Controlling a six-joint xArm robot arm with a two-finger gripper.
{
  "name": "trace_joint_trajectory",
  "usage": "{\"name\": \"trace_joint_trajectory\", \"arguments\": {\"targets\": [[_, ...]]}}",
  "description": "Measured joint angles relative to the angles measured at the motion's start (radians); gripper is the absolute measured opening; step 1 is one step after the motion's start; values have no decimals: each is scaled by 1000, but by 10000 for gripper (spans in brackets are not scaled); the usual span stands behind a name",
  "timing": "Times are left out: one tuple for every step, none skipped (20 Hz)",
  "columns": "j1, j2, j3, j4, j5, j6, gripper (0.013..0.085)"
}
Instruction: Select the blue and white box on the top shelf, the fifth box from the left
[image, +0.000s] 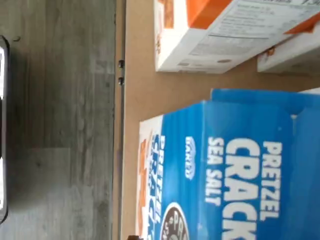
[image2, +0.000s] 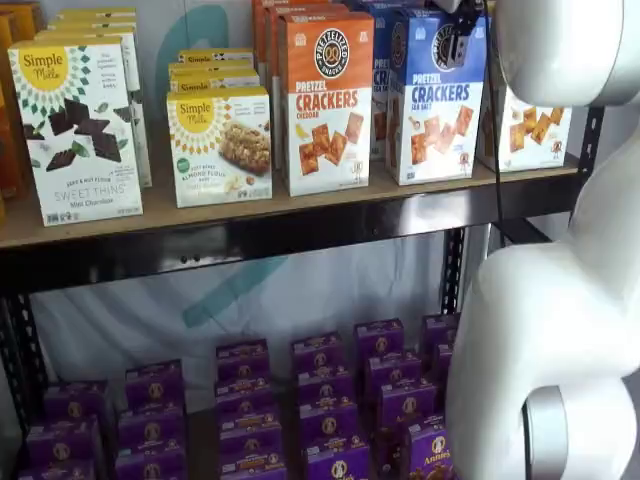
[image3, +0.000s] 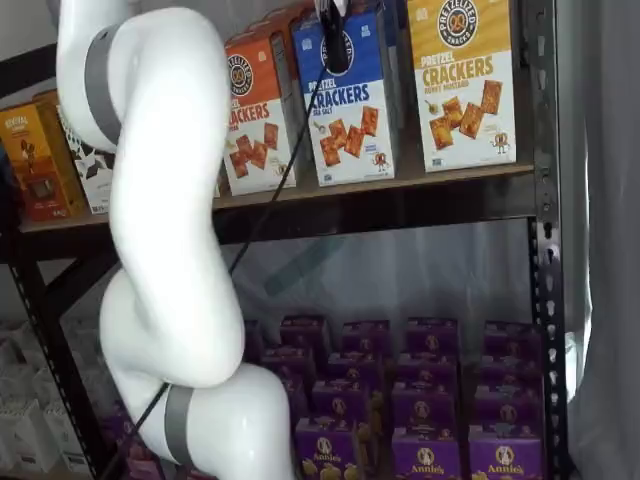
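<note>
The blue and white box (image2: 433, 110) stands upright on the top shelf (image2: 300, 232) in both shelf views, between an orange-and-white box and a yellow-topped one; it also shows in a shelf view (image3: 352, 120). The gripper (image2: 456, 42) hangs at the box's upper front, with a black finger over its round logo, and also shows in a shelf view (image3: 335, 45). No gap between the fingers shows. The wrist view looks closely down on the blue box (image: 235, 170), which stands on the tan board (image: 145, 85).
The orange-and-white Pretzel Crackers box (image2: 325, 100) stands just left of the blue one, and the yellow-topped one (image3: 465, 85) to its right. Simple Mills boxes (image2: 80, 130) fill the shelf's left. Purple boxes (image2: 320, 400) sit below. The white arm (image3: 165, 200) stands in front.
</note>
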Motion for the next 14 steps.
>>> {"name": "trace_joint_trajectory", "arguments": {"targets": [[1, -2, 4, -1, 2, 0, 850], [1, -4, 7, -2, 4, 1, 850], [2, -6, 12, -1, 5, 1, 850], [1, -9, 17, 2, 4, 2, 850], [0, -11, 21, 8, 2, 2, 850], [-2, -12, 23, 13, 1, 2, 850], [-4, -13, 24, 17, 2, 2, 850], [-4, -13, 24, 19, 2, 1, 850], [-6, -13, 24, 23, 2, 1, 810], [-6, -13, 24, 25, 3, 1, 770], [-7, -14, 24, 27, 2, 1, 770], [-7, -15, 25, 28, 1, 1, 730], [-8, -15, 25, 29, 0, 0, 690], [-9, -16, 26, 30, -2, 0, 690]]}}
